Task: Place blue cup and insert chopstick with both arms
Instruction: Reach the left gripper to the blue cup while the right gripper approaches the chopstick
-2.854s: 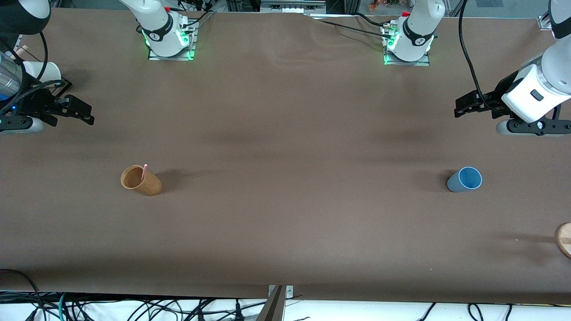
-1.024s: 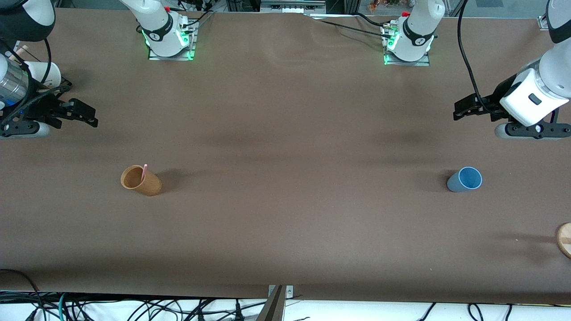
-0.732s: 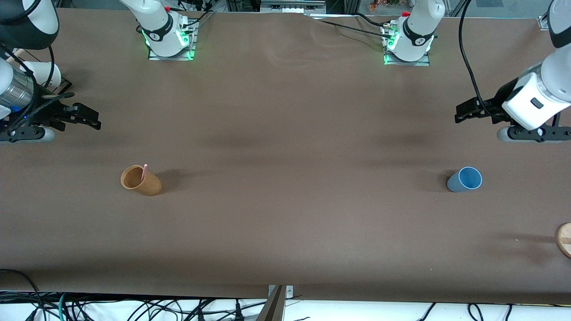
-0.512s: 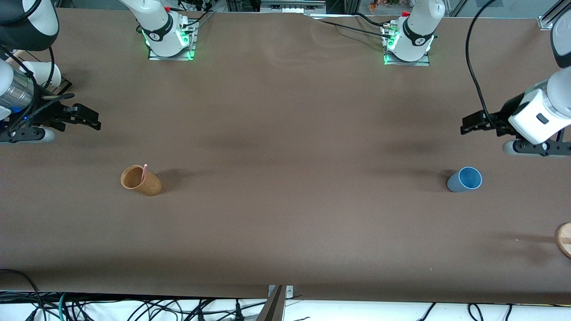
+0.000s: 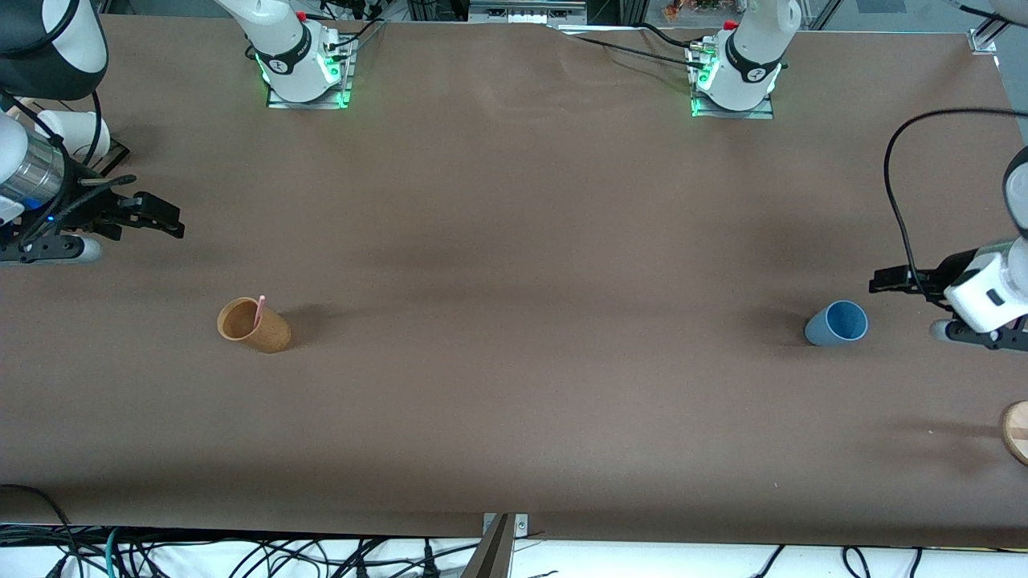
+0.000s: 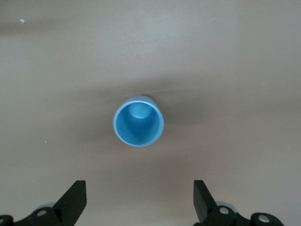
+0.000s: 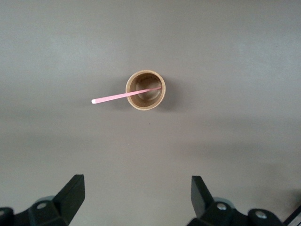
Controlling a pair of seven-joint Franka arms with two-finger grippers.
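Note:
The blue cup (image 5: 837,323) stands upright toward the left arm's end of the table. In the left wrist view it (image 6: 138,121) sits centred just ahead of the jaws. My left gripper (image 5: 879,282) (image 6: 138,189) is open and empty, well up over the table beside the blue cup. The pink chopstick (image 5: 259,310) (image 7: 123,96) leans in an orange-brown cup (image 5: 253,324) (image 7: 146,89) toward the right arm's end. My right gripper (image 5: 172,221) (image 7: 136,184) is open and empty, up over the table farther from the front camera than that cup.
A white cup (image 5: 74,128) stands near the table's edge at the right arm's end. A round wooden piece (image 5: 1016,432) lies at the table's edge at the left arm's end, nearer the front camera than the blue cup.
My left gripper has come down and toward the front camera, ending still well above the blue cup. My right gripper has shifted slightly toward the orange-brown cup. The cups and chopstick have not moved.

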